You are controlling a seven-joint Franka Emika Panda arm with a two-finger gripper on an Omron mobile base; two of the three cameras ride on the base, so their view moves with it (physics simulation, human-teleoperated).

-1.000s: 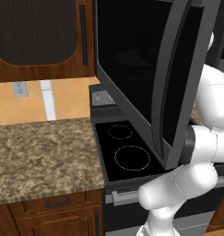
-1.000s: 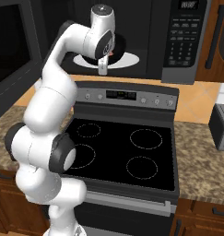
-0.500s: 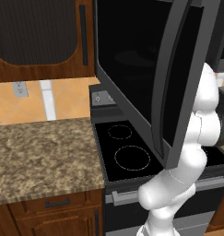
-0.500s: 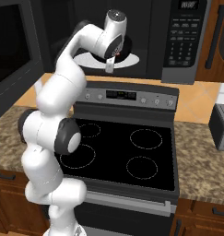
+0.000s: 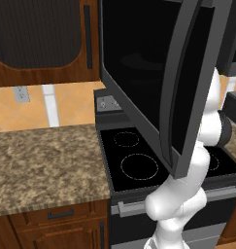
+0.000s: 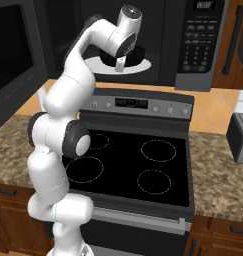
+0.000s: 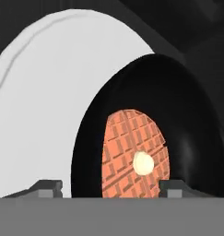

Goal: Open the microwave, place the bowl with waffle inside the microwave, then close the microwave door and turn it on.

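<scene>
The microwave door [image 5: 187, 87] hangs wide open across the upper right of the left base view. Inside the microwave [image 6: 193, 45], upper centre of the right base view, the gripper [image 6: 120, 64] stands with fingers spread, gripping nothing. Just below it, the black bowl [image 7: 178, 115] holding the waffle [image 7: 132, 152] rests on the white turntable [image 7: 44, 106].

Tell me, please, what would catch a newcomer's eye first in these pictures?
First the white arm, reaching up from the stove into the open microwave, its gripper open over the white turntable. Next, in the hand view, the black bowl on that turntable, holding the orange waffle with its pale dot. In the left base view the swung-out microwave door looms large.
</scene>
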